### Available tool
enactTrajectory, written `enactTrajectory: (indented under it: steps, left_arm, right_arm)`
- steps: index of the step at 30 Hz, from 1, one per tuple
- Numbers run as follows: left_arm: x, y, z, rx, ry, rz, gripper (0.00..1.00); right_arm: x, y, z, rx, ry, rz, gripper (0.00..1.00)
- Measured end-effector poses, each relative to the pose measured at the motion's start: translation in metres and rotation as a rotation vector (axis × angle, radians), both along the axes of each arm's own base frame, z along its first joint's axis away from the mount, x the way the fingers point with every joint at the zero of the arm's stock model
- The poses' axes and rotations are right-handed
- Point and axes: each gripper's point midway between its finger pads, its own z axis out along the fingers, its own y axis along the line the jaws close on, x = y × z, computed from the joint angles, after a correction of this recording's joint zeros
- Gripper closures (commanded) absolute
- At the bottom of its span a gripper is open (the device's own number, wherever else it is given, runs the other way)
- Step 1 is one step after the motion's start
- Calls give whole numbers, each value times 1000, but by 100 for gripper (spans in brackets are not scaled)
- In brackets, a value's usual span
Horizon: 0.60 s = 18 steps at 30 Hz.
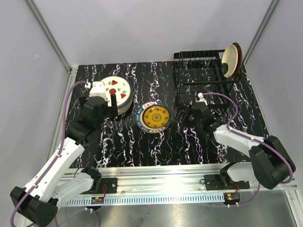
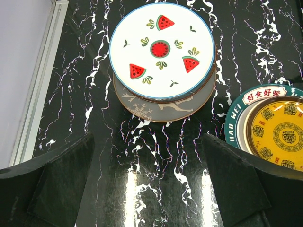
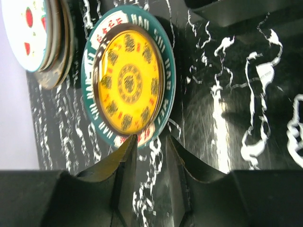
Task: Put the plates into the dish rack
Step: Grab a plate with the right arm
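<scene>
Right wrist view: right gripper [image 3: 150, 140], jaws narrowly parted, noses the rim of the yellow plate [image 3: 128, 80] at mid-table [image 3: 227, 118]; left gripper [image 2: 149, 156] hangs spread wide. A shallow bite would risk the plate slipping before reaching the dish rack [image 1: 200, 72] in the far right corner.

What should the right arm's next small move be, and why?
Probably ease the right gripper forward so its jaws straddle the near rim of the teal-rimmed yellow plate. The jaws stand narrowly apart with that rim just at their tips, not yet between them.
</scene>
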Motion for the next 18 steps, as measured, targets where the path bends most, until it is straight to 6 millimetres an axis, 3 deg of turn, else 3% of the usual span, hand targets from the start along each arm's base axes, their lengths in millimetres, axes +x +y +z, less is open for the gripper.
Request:
enactTrajectory:
  steps: [12,18]
  left_arm:
    - [-1,-6,0,-18,3,-32,1]
    - [-3,-6,5,-30,-12,-41,1]
  right_arm:
    - [37,37,-25,7,39,-4,65]
    - [45,39,-34,-5,56,-30,66]
